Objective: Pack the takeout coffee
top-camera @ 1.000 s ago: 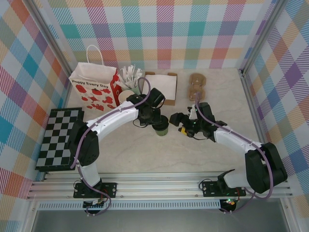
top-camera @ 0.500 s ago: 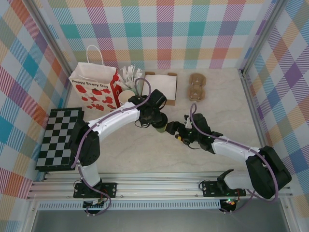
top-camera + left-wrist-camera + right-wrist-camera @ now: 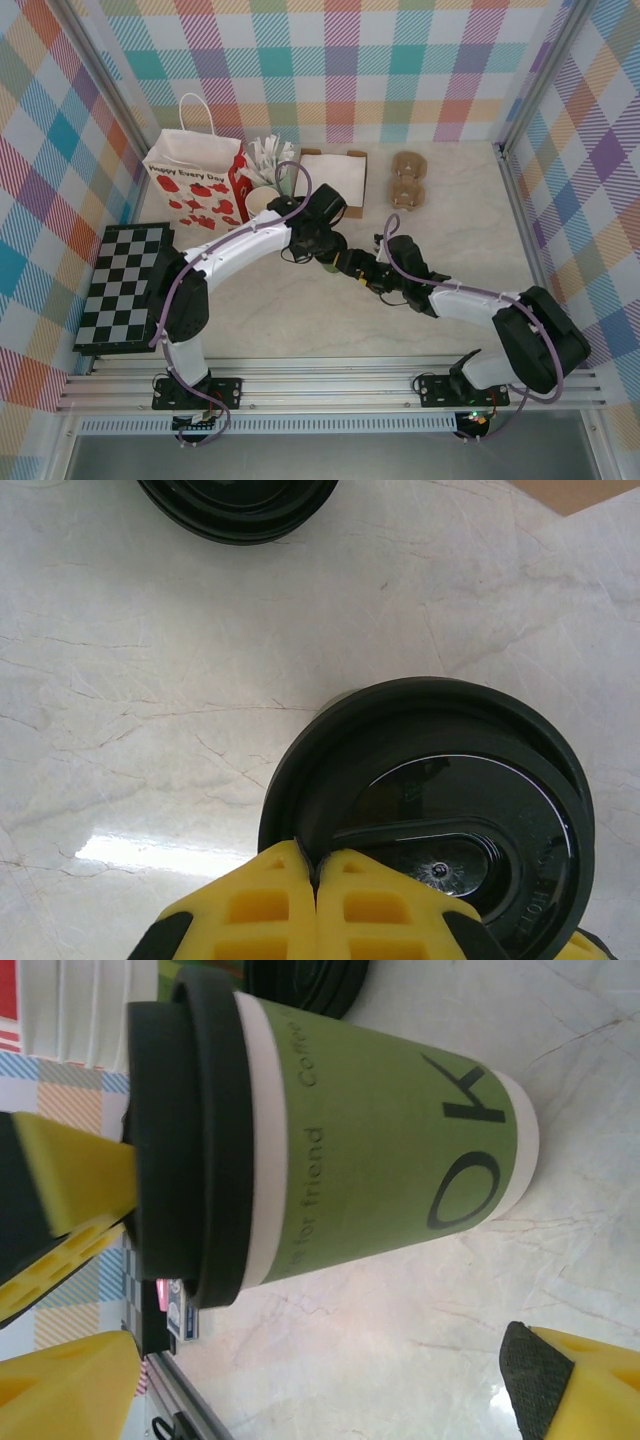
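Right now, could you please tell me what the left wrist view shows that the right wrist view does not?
Left wrist only: the lid's top face from above, and a brown cardboard corner. Right wrist only: the takeout coffee's green lettered wall, ahead of the right gripper's open jaws. Both: the black lid, the left gripper shut at its rim, the marble table.

Table inventory, as I read it from my station.
- Far left corner: paper bag [image 3: 195,185].
- Just right of the bag: stack of cups [image 3: 262,203], with the cup of packets [image 3: 270,158] behind it.
- Far edge, middle: cardboard box [image 3: 337,172]; the cup carrier [image 3: 407,178] is to its right.
- Left edge: checkerboard [image 3: 125,285].
- Centre: takeout coffee [image 3: 380,1150], upright. I see the left gripper [image 3: 315,865] over its lid and the right gripper [image 3: 352,270] straddling it, not touching. Lids [image 3: 240,505] lie just behind.
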`<state>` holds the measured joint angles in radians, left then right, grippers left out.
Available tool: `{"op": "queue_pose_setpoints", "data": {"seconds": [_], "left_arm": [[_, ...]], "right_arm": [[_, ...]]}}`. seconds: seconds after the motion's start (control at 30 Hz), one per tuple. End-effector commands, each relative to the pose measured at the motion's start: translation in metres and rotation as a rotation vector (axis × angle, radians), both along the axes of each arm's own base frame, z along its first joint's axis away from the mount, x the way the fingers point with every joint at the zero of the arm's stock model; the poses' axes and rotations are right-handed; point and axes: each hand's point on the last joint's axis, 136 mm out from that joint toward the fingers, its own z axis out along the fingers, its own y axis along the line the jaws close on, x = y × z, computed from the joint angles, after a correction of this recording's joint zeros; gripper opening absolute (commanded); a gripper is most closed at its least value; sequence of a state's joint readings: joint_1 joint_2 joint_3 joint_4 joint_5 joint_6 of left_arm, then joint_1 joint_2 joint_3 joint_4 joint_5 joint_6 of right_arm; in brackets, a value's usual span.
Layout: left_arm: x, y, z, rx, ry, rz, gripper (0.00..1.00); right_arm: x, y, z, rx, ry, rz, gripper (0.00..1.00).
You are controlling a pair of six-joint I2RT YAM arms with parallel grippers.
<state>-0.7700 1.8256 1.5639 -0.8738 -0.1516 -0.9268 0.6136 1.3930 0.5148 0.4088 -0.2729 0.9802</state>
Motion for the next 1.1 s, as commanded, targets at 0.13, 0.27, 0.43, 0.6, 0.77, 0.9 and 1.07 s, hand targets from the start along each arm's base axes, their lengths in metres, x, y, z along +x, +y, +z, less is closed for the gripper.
{"op": "queue_pose_setpoints", "data": {"seconds": [0.13, 0.27, 0.43, 0.6, 0.77, 0.9, 1.07], "left_arm": [[-0.012, 0.003, -0.026, 0.114, 0.121, -0.049, 0.0], [-0.01, 0.002, -0.03, 0.151, 0.146, -0.071, 0.0], [-0.008, -0.001, -0.032, 0.159, 0.146, -0.081, 0.0], [-0.011, -0.002, -0.036, 0.16, 0.158, -0.083, 0.0], [-0.014, -0.007, -0.043, 0.147, 0.176, -0.102, 0.0], [-0.017, -0.007, -0.054, 0.155, 0.194, -0.109, 0.0], [-0.016, -0.019, -0.05, 0.124, 0.191, -0.212, 0.0]], "right_arm": [[0.01, 0.001, -0.005, -0.002, -0.029, -0.037, 0.94], [0.014, 0.001, -0.007, -0.011, -0.042, -0.042, 0.93], [0.015, 0.002, -0.003, 0.002, -0.058, -0.043, 0.92], [0.012, -0.002, -0.014, -0.028, -0.036, -0.042, 0.93], [0.012, -0.001, -0.031, -0.069, -0.001, -0.026, 0.93], [0.012, -0.004, -0.038, -0.072, 0.031, -0.038, 0.93], [0.01, -0.001, -0.026, -0.055, 0.011, -0.003, 0.93]]}}
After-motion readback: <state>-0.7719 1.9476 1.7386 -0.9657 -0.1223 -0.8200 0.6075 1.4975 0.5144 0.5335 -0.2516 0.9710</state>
